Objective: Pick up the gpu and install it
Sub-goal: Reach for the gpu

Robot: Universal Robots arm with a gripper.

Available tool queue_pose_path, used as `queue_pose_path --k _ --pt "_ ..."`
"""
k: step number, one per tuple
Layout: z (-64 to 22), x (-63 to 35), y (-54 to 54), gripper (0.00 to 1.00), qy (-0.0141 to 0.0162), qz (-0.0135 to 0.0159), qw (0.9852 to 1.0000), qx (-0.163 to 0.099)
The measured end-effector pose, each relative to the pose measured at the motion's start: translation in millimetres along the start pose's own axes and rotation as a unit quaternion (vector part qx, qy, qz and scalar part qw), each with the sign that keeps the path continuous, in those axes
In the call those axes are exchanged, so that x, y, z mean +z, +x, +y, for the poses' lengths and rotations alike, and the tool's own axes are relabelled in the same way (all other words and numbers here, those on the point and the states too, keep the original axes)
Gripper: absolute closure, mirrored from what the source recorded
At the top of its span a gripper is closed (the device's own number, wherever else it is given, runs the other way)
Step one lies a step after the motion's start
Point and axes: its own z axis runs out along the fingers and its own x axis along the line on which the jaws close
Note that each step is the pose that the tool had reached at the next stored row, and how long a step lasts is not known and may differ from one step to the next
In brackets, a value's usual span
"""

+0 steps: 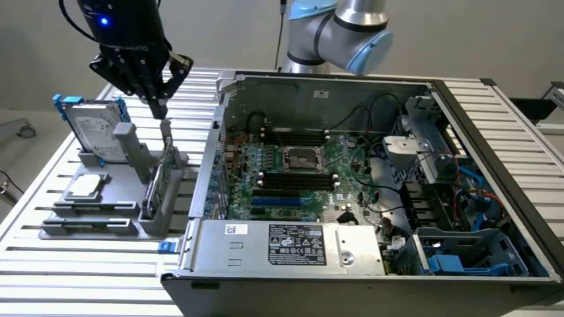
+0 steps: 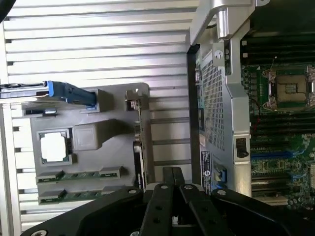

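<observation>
End effector (image 1: 161,111), closed, just above the upright gpu (image 1: 162,177)

In the wrist view the hand (image 2: 171,173) covers one end of the edge-on gpu (image 2: 138,147).

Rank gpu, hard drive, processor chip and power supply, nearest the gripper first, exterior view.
1. gpu, just under the gripper.
2. hard drive, toward the exterior view's left.
3. processor chip, flat on the stand.
4. power supply, inside the case.

Plain pale wall (image 1: 220,33) behind — slatted aluminium table (image 1: 79,277), grey floor (image 1: 18,152) beside.
</observation>
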Motion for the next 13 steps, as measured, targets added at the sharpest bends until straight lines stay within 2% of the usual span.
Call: queue_pose_path --k 7,9,11,13 --pt "-2.5 10.3 32.0 0.89 0.0006 0.0 1.0 0.0" --pt "-0.2 13.1 40.6 0.89 0.0019 -0.0003 1.0 0.0" --pt "2.3 14.0 44.4 0.89 0.0032 -0.0002 1.0 0.0" --pt "2.3 14.0 44.4 0.89 0.0032 -0.0003 1.0 0.0"
